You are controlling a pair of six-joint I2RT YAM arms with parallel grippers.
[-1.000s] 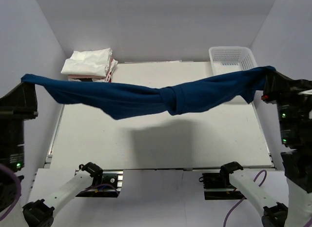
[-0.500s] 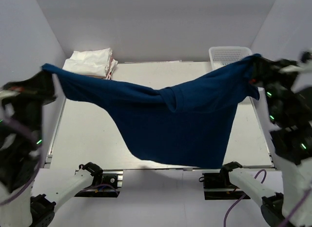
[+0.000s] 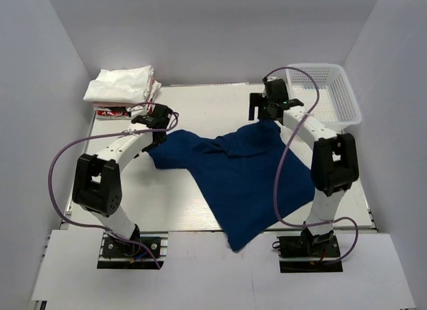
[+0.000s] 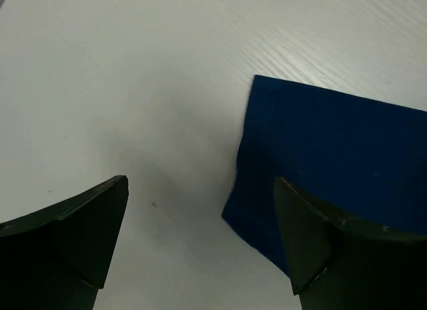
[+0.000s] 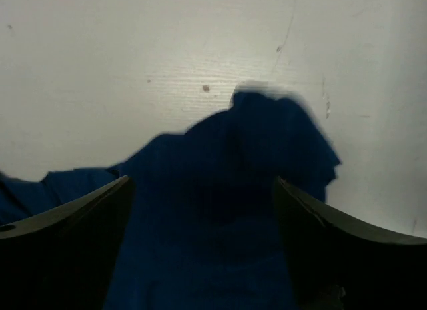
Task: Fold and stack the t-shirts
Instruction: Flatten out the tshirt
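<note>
1. Now the navy t-shirt (image 3: 233,173) no longer hangs aloft; it lies spread across the middle of the table (image 3: 200,100).
2. Our left tool (image 3: 155,119) and right tool (image 3: 265,113) gape empty at its far corners, so we judge folding can start.

The navy t-shirt (image 3: 243,183) is soft matt cloth; the table (image 3: 167,197) looks smooth, matt white; upper right, the basket (image 3: 343,100) is white plastic mesh.

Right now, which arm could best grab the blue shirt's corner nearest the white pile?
Left, likely. The left tool hangs open over that corner of the navy shirt, seen between its fingers; the right tool is at the opposite end.
</note>
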